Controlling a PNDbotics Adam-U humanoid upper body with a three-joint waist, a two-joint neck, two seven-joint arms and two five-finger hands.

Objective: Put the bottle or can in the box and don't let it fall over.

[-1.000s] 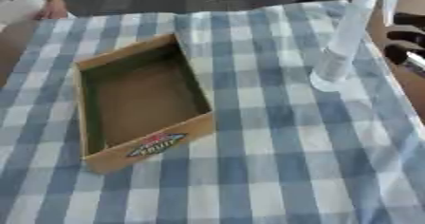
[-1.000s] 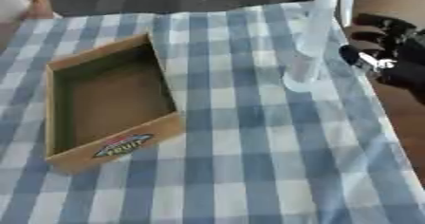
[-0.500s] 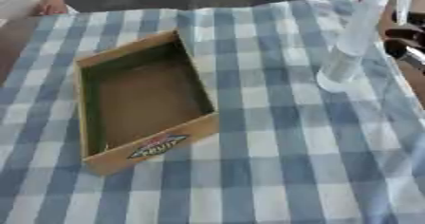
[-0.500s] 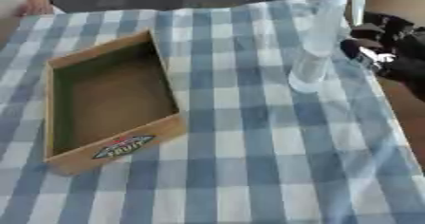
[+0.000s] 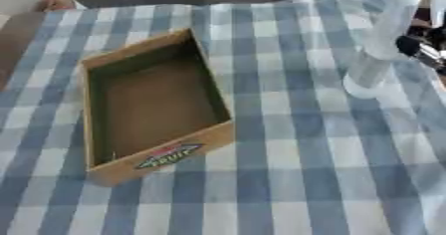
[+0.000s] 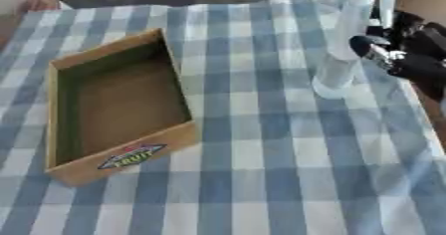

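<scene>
The clear plastic bottle (image 6: 341, 45) stands upright on the checked tablecloth (image 6: 261, 154), well right of the empty cardboard fruit box (image 6: 104, 104), so it is not boxed yet. My right hand (image 6: 405, 55) sits just beside it, positioned to grasp; I cannot tell whether its fingers are curled. The bottle's top is cut off; my left hand is out of sight.

A blue-and-white checked tablecloth (image 5: 287, 169) covers the table.

A blue-and-white checked cloth (image 5: 287, 144) covers the counter. The cardboard box (image 6: 118, 104) is tan outside, dark green inside, with a red, white and blue label. The bottle (image 6: 341, 45) is pale, translucent; the right robot hand (image 6: 405, 59) is black.
</scene>
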